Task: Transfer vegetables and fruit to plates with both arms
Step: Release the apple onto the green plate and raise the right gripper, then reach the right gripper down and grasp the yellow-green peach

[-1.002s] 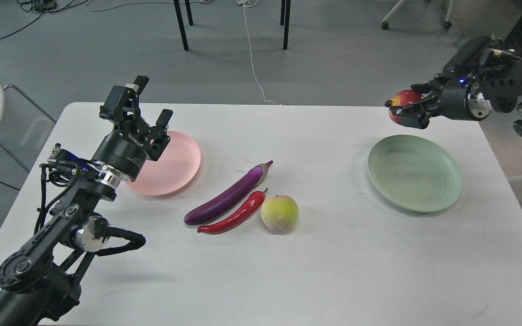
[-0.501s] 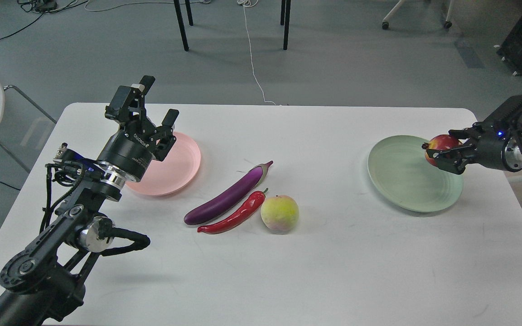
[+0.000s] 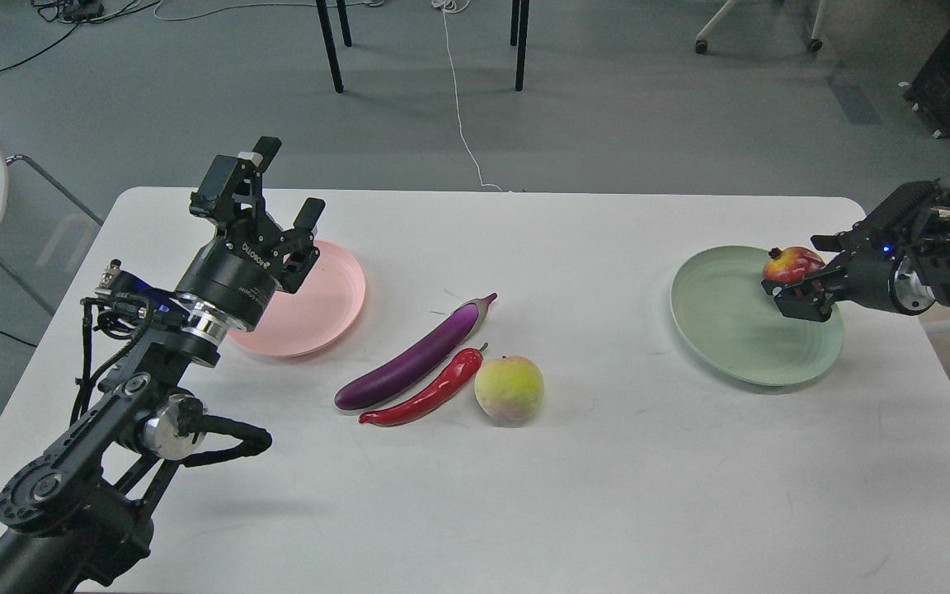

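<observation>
While the white table (image 3: 607, 495) fills most of the head view, everything relevant sits in its far half. Left arm (image 3: 112, 412) enters bottom-left and rises over the table's left side; right arm (image 3: 928, 256) reaches in from the right edge, low over the far-right corner.

Green plate (image 3: 731, 330): far right of table, flat. Pink plate (image 3: 326, 305): left of centre, its near-left part hidden behind the left wrist.

Left gripper (image 3: 277, 194): pointing up and away, above the pink plate's left rim, fingers spread apart, nothing between them.

Right gripper (image 3: 797, 285): over the green plate's right portion, fingers clamped on the pomegranate (image 3: 790, 264). Fruit is on its side, crown to the left, at or just above the plate surface; can't tell if it's touching.

Eggplant (image 3: 417, 356): table centre, lying diagonally, pale stem end pointing far-right, blunt end near-left. Chili pepper (image 3: 430, 392): right alongside the eggplant on its near side, same diagonal, green stem at the upper end, apparently touching or nearly so. Peach (image 3: 509, 389): just right of the chili, close to its stem end, sitting on the table.

Neither plate holds any of the three centre items. Pink plate shows only bare surface where visible.
</observation>
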